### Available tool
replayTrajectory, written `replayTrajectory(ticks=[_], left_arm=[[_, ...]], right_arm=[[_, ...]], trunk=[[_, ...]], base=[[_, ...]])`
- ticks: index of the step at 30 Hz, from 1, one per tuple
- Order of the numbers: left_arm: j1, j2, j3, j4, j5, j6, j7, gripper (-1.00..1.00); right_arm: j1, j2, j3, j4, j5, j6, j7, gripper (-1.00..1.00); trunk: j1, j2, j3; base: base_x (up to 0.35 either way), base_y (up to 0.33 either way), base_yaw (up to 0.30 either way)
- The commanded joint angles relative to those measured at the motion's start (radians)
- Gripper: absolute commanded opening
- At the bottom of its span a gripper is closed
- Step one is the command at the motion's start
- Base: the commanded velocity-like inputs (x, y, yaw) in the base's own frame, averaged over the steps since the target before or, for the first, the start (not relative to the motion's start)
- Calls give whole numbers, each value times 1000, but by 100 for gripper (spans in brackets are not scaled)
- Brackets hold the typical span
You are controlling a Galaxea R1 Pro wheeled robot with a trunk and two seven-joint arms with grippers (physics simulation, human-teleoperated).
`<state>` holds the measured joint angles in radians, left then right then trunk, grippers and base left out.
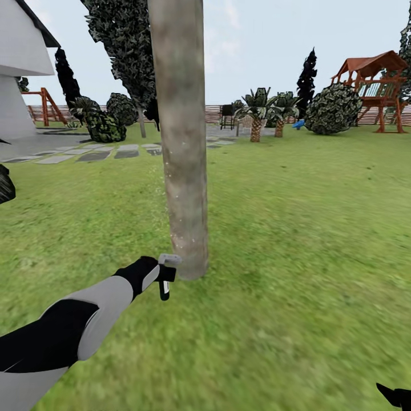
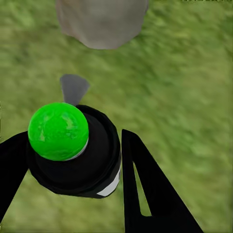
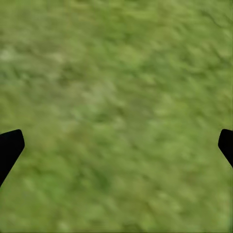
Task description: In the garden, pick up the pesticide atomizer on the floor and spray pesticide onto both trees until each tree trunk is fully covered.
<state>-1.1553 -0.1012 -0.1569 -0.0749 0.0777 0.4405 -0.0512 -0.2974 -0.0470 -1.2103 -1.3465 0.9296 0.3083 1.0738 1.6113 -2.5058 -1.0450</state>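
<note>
A thick, mottled grey-brown tree trunk (image 1: pixel 182 142) rises from the lawn right in front of me. My left gripper (image 1: pixel 157 275) reaches out low beside its base, shut on the pesticide atomizer (image 1: pixel 166 268). The atomizer's grey nozzle nearly touches the bark. In the left wrist view the atomizer (image 2: pixel 73 150) is a black bottle with a bright green round top, held between the black fingers (image 2: pixel 145 194). Its grey nozzle (image 2: pixel 74 87) points at the trunk's foot (image 2: pixel 102 22). My right gripper (image 3: pixel 116 145) hangs open over bare grass, with its tip at the head view's lower right corner (image 1: pixel 394 395).
A white house (image 1: pixel 23 57) and a stepping-stone path (image 1: pixel 85 153) lie at the far left. Behind the trunk stands a dark leafy tree (image 1: pixel 123 34). Short palms (image 1: pixel 257 114), a round bush (image 1: pixel 334 108), a wooden playset (image 1: pixel 377 85) and the slat fence (image 1: pixel 214 113) line the back. Open lawn spreads to the right.
</note>
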Motion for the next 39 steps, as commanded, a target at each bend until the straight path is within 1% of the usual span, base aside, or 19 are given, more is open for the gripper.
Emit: replayTrajectory(ticks=[1,2,3,5,6,7,9,11,13,14,18,22,23,25,30,31,34,37,39], left_arm=[[0,-1,-1,-3,-1,1,1,-100],[0,-7,0,-6,-2,4,2,-100],[-1,-16,1,-33,-4,30,3,-100],[-1,-23,-1,-116,-6,118,4,-100],[-1,-25,-1,-163,-7,176,4,-100],[-1,-25,-1,-191,-8,208,4,-100],[-2,-26,-1,-295,-13,325,5,-100],[-2,-26,-1,-341,-25,401,5,-100],[-5,-26,-1,-386,-60,479,5,-100],[-6,-26,-1,-393,-75,504,5,-100],[-20,-26,0,-402,-103,540,5,-100],[-86,-25,0,-401,-102,550,5,-100],[-120,-25,0,-400,-101,553,5,-100],[-163,-25,0,-397,-100,555,5,-100],[-230,-25,0,-391,-98,560,4,-100],[-244,-25,0,-384,-98,560,4,-100],[-323,-26,0,-325,-98,561,4,-100],[-363,-26,0,-293,-98,561,4,-100],[-403,-26,0,-266,-98,561,4,-100]], right_arm=[[0,0,0,1,0,0,0,100],[0,0,0,1,1,0,-1,100],[0,-1,0,1,1,0,-3,100],[0,-1,0,2,1,0,-4,100],[0,-1,0,2,1,0,-4,100],[1,-2,0,2,1,0,-4,100],[0,-3,-1,2,0,0,-5,100],[0,-3,-1,3,0,0,-5,100],[0,-6,-1,2,0,0,-5,100],[0,-5,0,2,0,0,-5,100],[0,-6,-1,2,0,0,-5,100],[0,-7,-1,2,0,0,-5,100],[0,-7,-2,2,0,0,-5,100],[0,-8,-2,2,0,0,-5,100],[0,-8,-3,2,0,0,-5,100],[0,-8,-3,2,0,0,-5,100],[0,-8,-3,2,0,0,-5,100],[0,-8,-3,2,0,0,-5,100],[0,-8,-3,3,0,0,-5,100]], trunk=[[0,0,0],[0,0,0],[0,0,0],[0,0,0],[0,0,0],[0,0,0],[0,0,0],[0,0,0],[0,0,0],[0,0,0],[0,0,0],[0,0,0],[0,0,0],[0,0,0],[0,0,0],[0,0,0],[0,0,0],[0,0,0],[0,0,0]], base=[[0,-5,5],[0,-2,3],[0,0,0],[0,0,0],[0,0,0],[0,0,0],[0,0,-80],[0,0,-217],[0,0,-131],[0,0,-40],[0,0,-13],[0,0,0],[0,0,0],[0,0,0],[0,0,0],[0,0,0],[0,0,0],[0,0,0],[0,0,0]])
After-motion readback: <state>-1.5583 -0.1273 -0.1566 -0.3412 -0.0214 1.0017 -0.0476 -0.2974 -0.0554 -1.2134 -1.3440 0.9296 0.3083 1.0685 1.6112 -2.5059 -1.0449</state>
